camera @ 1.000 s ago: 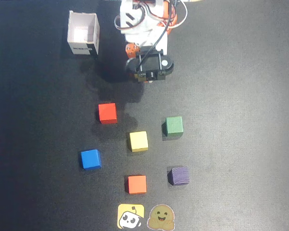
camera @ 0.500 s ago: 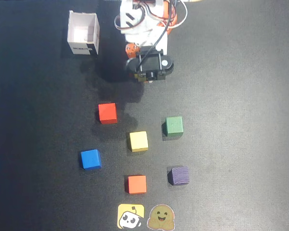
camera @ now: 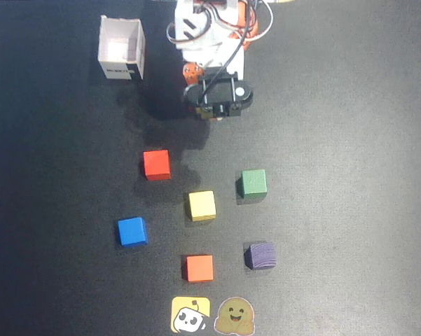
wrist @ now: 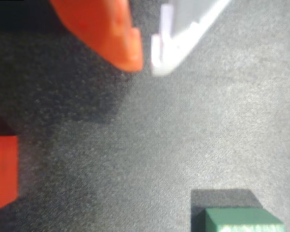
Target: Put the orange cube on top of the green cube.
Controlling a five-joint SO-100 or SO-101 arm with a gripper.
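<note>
While claw (wrist: 145, 60) hangs empty, tips nearly together, orange cube (camera: 199, 268) looks light, rigid, matte; pinch opposite flat side faces. Green cube (camera: 252, 183) well apart.

1. We see a dark, matte, finely textured table surface (camera: 350, 140) filling the whole overhead view.
2. We notice light from above, casting soft shadows on it.
3. In the wrist view, we find the same grainy dark surface (wrist: 183, 135).

Looks like a hobby robotics bench: black mat (camera: 350, 105), coloured cubes laid out mid-mat, white box (camera: 121, 47) near its top-left corner, two cartoon stickers (camera: 211, 316) at the bottom edge.
</note>
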